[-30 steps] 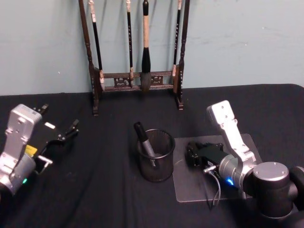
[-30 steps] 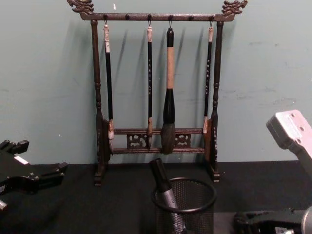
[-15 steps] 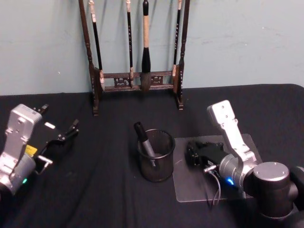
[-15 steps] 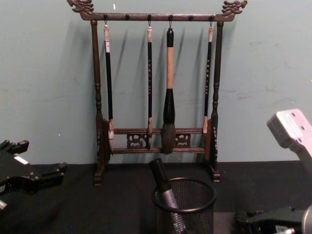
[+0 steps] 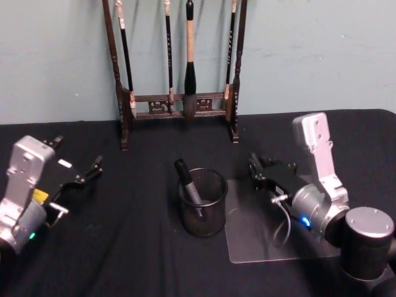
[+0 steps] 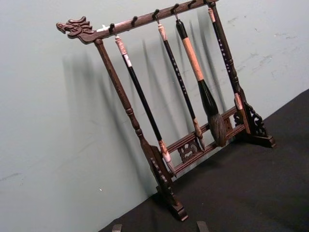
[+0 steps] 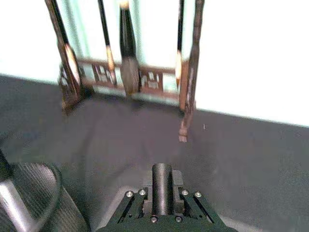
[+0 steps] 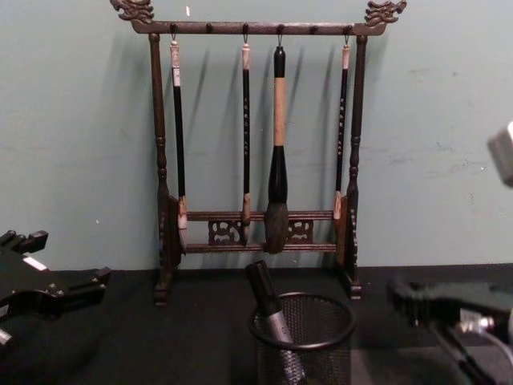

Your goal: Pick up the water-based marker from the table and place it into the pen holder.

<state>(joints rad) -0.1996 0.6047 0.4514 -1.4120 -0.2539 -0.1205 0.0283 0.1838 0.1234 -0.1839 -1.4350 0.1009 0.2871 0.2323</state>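
**Marker's in the right gripper, arms off to either side**

So the water-based marker (image 5: 187, 180) is in the right gripper, and another marker is standing in the pen holder (image 5: 210, 216), tilted toward the back left with its dark cap poking up above the rim. The holder sits around the middle of the table (image 5: 136, 247), just left of the greyer patch (image 5: 260, 244). The right gripper (image 5: 257, 168) is over the back edge of that patch, near the holder but apart from it, and it's nearly closed, around the water-based marker. The left gripper (image 5: 80, 150) is well off on the left side, spread wide with nothing in it. The tall brush rack (image 5: 179, 105) stands at the back by the wall, with four brushes hanging from it
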